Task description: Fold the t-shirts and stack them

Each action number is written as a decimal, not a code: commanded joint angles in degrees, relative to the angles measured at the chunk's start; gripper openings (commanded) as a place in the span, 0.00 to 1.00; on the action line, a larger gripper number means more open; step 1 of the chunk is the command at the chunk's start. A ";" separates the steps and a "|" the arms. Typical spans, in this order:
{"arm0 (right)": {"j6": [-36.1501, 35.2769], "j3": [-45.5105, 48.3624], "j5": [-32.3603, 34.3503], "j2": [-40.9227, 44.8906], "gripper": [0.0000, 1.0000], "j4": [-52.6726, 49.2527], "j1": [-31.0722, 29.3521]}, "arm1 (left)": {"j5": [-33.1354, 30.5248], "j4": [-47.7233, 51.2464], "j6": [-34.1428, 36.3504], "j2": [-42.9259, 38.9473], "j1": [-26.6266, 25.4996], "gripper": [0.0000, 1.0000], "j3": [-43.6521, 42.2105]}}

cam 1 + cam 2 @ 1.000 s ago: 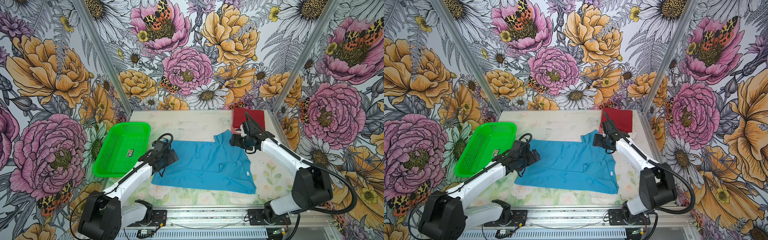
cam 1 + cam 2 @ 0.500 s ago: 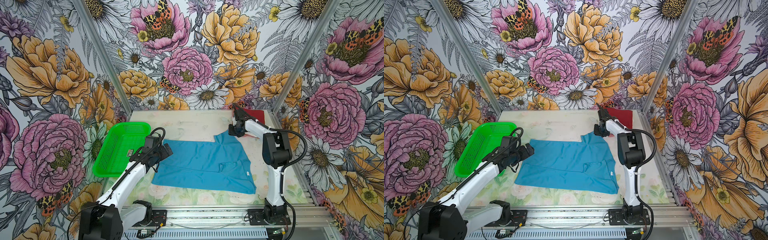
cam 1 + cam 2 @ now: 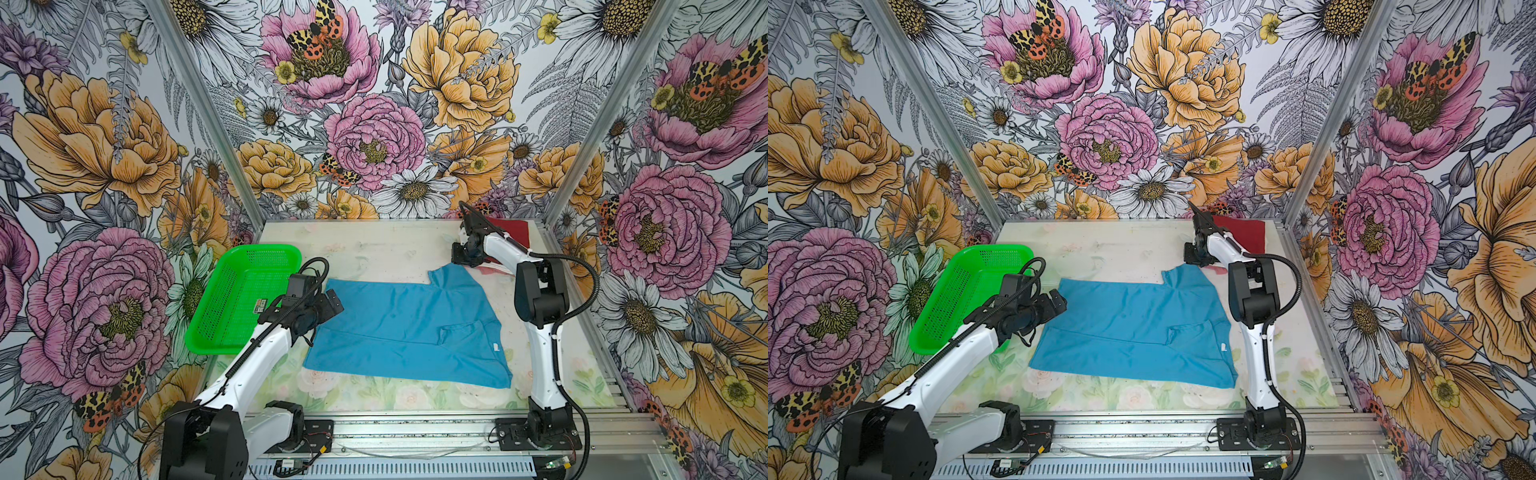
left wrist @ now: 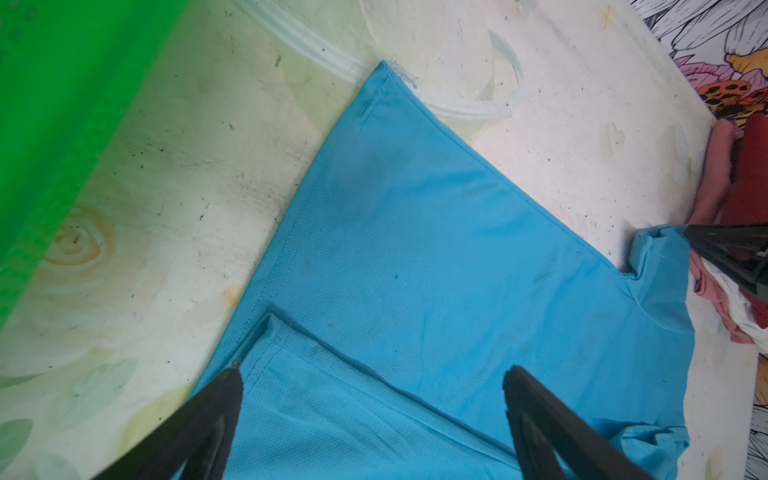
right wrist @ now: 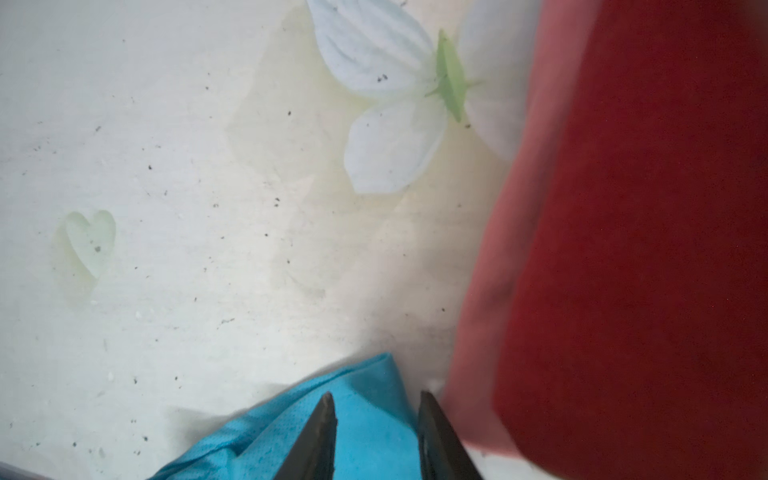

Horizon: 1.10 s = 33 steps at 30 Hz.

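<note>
Mid-fold, the right gripper [image 5: 376,399] was closing on the sky-blue cloth t-shirt [image 3: 399,324]; the left gripper [image 4: 372,372] (jaws spread wide) hovered over its hem, the likely next grasp.

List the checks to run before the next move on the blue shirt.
1. Left gripper open above folded edge of blue t-shirt: ok.
2. Right gripper holding the far sleeve: cannot tell; jaws narrow, blue cloth between them.
3. T-shirt body lying flat: ok.
4. Stack under dark red folded shirt clear of right gripper: not ok; pinkish shirt lies right beside it.
5. Green basket apart from blue t-shirt: ok.
</note>
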<state>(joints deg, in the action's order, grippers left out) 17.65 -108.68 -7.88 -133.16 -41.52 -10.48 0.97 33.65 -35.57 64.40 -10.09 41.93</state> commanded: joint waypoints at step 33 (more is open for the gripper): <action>-1.10 19.82 -2.11 27.27 0.00 2.47 -2.45 | -10.97 -1.83 3.89 37.17 0.20 0.54 27.04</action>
<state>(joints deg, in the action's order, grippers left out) 16.43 -91.20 -9.37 -109.65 -41.39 -12.88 -6.28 32.40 -31.53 99.94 -9.87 66.65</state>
